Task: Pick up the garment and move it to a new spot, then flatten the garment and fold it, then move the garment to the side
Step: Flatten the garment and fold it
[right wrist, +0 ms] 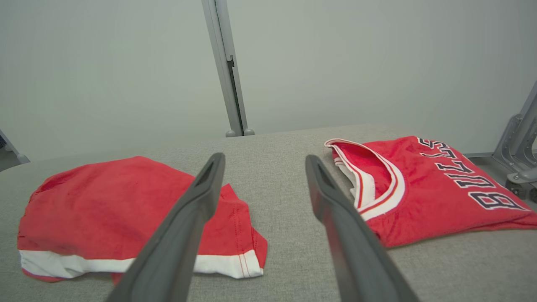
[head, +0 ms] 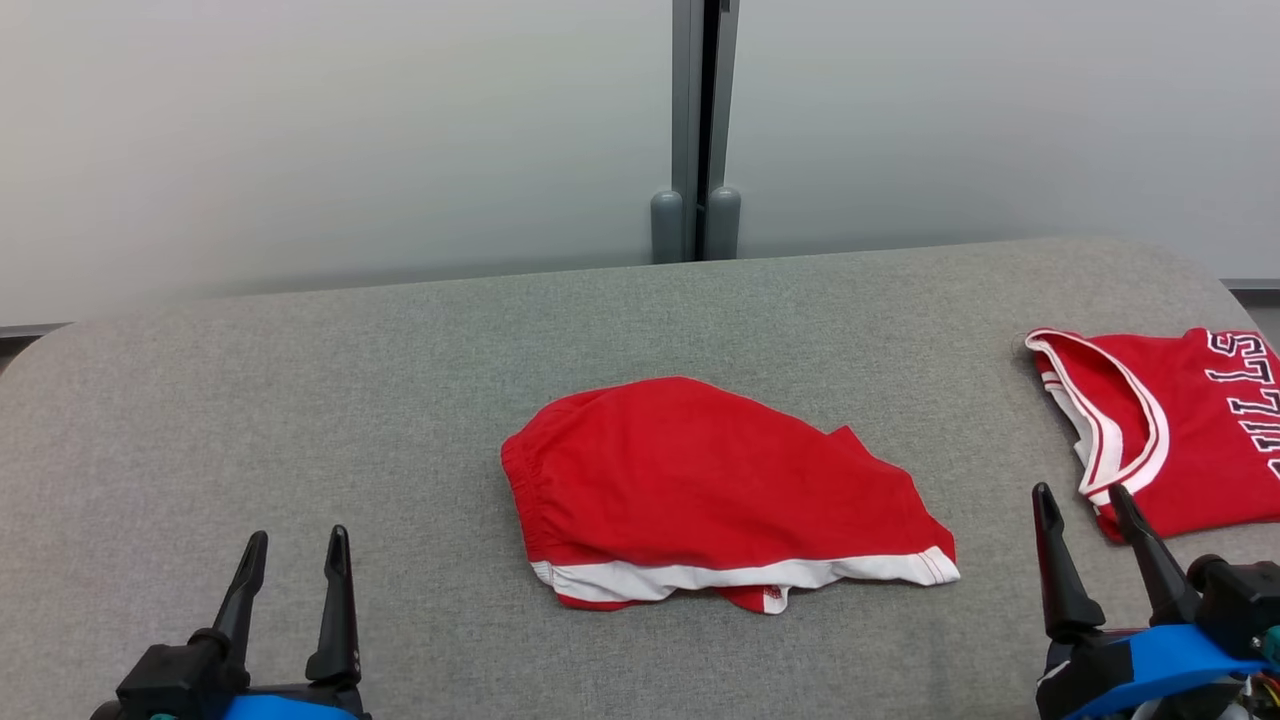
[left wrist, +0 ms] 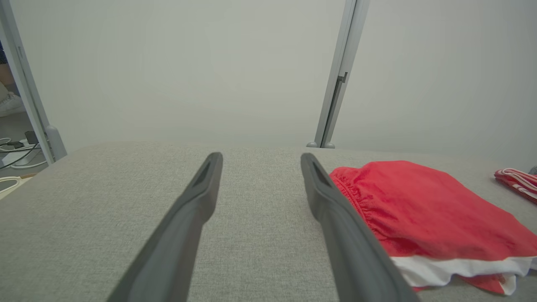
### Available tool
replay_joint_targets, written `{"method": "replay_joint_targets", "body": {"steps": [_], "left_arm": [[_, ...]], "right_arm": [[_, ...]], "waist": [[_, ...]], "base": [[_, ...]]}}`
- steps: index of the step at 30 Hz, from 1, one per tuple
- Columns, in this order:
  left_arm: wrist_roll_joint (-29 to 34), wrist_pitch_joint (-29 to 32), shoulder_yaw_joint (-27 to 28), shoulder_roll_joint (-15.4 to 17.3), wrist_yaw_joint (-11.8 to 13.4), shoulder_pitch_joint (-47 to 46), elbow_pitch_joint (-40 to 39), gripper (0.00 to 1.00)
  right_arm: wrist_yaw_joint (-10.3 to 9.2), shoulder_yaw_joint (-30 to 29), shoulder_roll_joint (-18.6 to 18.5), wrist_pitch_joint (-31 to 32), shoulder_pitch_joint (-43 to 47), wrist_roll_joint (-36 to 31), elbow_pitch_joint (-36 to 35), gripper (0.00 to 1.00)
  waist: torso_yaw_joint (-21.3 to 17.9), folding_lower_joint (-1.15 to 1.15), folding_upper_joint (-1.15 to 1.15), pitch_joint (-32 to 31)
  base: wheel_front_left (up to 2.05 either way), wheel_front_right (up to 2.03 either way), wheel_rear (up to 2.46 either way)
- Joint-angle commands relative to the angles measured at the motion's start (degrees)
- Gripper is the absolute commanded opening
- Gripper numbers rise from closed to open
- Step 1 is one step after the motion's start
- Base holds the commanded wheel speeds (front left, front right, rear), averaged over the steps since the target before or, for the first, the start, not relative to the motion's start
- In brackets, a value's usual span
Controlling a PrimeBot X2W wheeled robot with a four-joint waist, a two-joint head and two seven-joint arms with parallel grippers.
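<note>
Head view: crumpled red shorts (head: 700, 480) lie mid grey table (head: 300, 400); left gripper (head: 297, 540) and right gripper (head: 1080, 492) hover spread, empty. Left wrist view: best pinch the waistband (left wrist: 356, 193), just right of the fingers. Right wrist view: take the white hem (right wrist: 226, 264), avoiding the folded jersey (right wrist: 440, 201).

The left gripper (left wrist: 260, 161) hangs low over a grey fabric surface (left wrist: 105, 209), its two dark fingers spread wide with nothing between them. Just past the finger on the view's right lie rumpled red shorts (left wrist: 419, 209), white hem toward the camera. A red-and-white garment (left wrist: 518, 182) peeks in at the far right edge. Behind, a metal post (left wrist: 340, 84) splits a pale wall (left wrist: 188, 75). At far left lie cables (left wrist: 14, 153) and what may be a shoe (left wrist: 10, 105).
</note>
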Motion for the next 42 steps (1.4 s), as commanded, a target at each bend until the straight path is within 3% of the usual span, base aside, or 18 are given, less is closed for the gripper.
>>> {"method": "replay_joint_targets", "body": {"steps": [1, 11, 18, 24, 32, 42], "left_arm": [[0.02, -0.29, -0.08, 0.25, 0.08, 0.20, 0.10, 1.00], [0.92, -0.08, -2.46, -0.53, -1.44, -1.28, 1.56, 1.00], [0.90, 3.56, -9.49, -3.51, -8.10, -6.72, 11.70, 1.00], [0.12, 5.34, -12.79, -6.48, -11.29, -13.22, 21.47, 1.00], [-1.19, 5.09, -14.40, -8.18, -12.72, -18.59, 29.95, 1.00], [-3.09, 4.45, -17.06, -9.29, -13.46, -21.76, 34.68, 1.00]], "right_arm": [[0.03, 0.09, 0.02, 0.17, 0.68, 0.34, -0.16, 1.00], [0.03, 1.25, 0.02, 1.86, -1.26, 0.13, 1.24, 1.00], [0.03, 3.82, 0.03, 6.72, -5.06, -1.77, 7.43, 1.00], [0.02, 6.18, -0.01, 10.09, -9.88, -2.20, 14.69, 1.00], [0.02, 8.67, 0.00, 10.91, -16.58, -2.64, 24.47, 1.00], [0.03, 10.75, 0.03, 11.00, -21.52, -3.86, 33.57, 1.00]], "waist": [[0.02, 0.00, 0.00, 0.10], [-0.56, 0.00, 0.00, 1.54], [-1.43, 0.00, 0.00, 3.70], [-2.31, 0.00, 0.00, 5.45], [-3.51, 0.00, 0.00, 7.28], [-3.04, 0.00, 0.00, 8.98]], "base": [[0.00, 0.00, 0.00], [0.00, 0.00, 0.00], [0.00, 0.00, 0.00], [0.00, 0.00, 0.00], [0.00, 0.00, 0.00], [0.00, 0.00, 0.00]]}}
